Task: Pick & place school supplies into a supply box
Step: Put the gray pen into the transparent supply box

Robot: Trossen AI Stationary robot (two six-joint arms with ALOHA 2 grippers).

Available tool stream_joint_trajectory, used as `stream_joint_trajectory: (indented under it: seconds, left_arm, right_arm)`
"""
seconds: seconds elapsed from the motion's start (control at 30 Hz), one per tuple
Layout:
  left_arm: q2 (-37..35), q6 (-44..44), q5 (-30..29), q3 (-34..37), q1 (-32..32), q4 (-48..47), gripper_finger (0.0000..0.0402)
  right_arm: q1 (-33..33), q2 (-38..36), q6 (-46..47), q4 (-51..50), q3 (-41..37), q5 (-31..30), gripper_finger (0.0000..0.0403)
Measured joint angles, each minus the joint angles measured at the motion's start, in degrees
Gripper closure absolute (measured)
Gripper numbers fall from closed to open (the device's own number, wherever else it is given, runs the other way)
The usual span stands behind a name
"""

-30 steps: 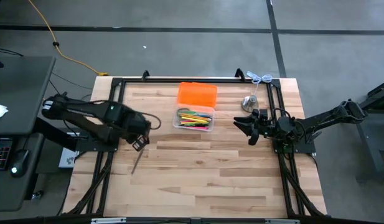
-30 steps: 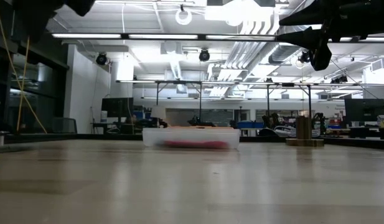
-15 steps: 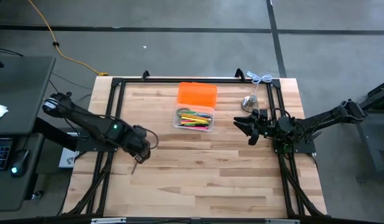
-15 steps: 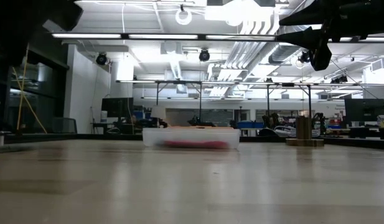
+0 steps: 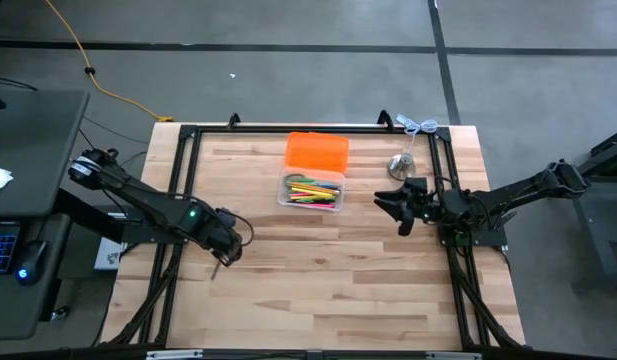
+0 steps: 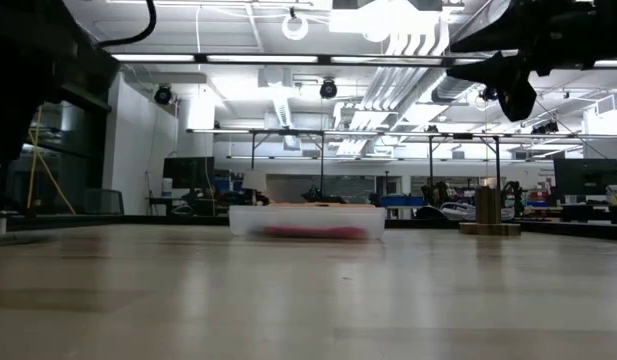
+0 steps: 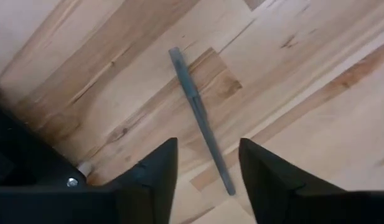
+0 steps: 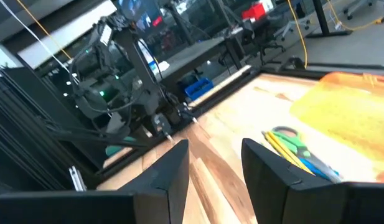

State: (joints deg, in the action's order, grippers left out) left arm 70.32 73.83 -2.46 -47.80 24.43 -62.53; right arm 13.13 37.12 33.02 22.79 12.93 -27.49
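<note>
The wooden table [image 5: 318, 290] carries the supply box [image 5: 311, 191], clear with its orange lid [image 5: 317, 152] folded back, already holding a bundle of coloured pens and green-handled scissors [image 8: 291, 139]. That box sits well apart from the left gripper [image 5: 226, 252], out across the boards toward the far side and toward the other arm. The right gripper [image 5: 400, 207] waits beside the box, fingers parted and holding nothing.

The left gripper hangs low over the near-left part of the table, its fingers [image 7: 155, 171] spread and empty. Directly beneath it, running out ahead from the gap between the fingers, lies one thin dark bluish pen [image 7: 200, 120], flat on the wood and crossing the grain at a slant.

This pen looks light, stiff and smooth, so it will likely roll or skid if nudged from one side. Lying flush on the board, it leaves little room under it. The best hold is probably near its middle, with the fingers square across the shaft, so it does not pivot or droop when lifted.
</note>
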Motion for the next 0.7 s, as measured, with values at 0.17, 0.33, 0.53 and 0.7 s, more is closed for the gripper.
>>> stream_joint_trajectory:
  seconds: [0.17,0.33,0.53,0.7]
  left_arm:
    - [0.0,0.19,-0.02,2.06,0.0,0.97,0.0167]
    - [0.0,0.19,-0.04,4.42,0.0,5.93,0.015]
    - [0.0,-0.05,0.17,5.7,0.0,7.59,0.0149]
    - [0.0,-0.08,0.48,7.17,0.0,9.24,0.0147]
  right_arm:
    - [0.0,-0.07,1.89,-2.59,0.0,-0.01,0.0279]
    - [0.0,-2.61,2.02,-3.73,0.0,-0.5,0.0279]
    - [0.0,-9.06,0.33,-8.32,0.0,0.17,0.0279]
    - [0.0,-14.12,-0.54,-11.94,0.0,0.22,0.0279]
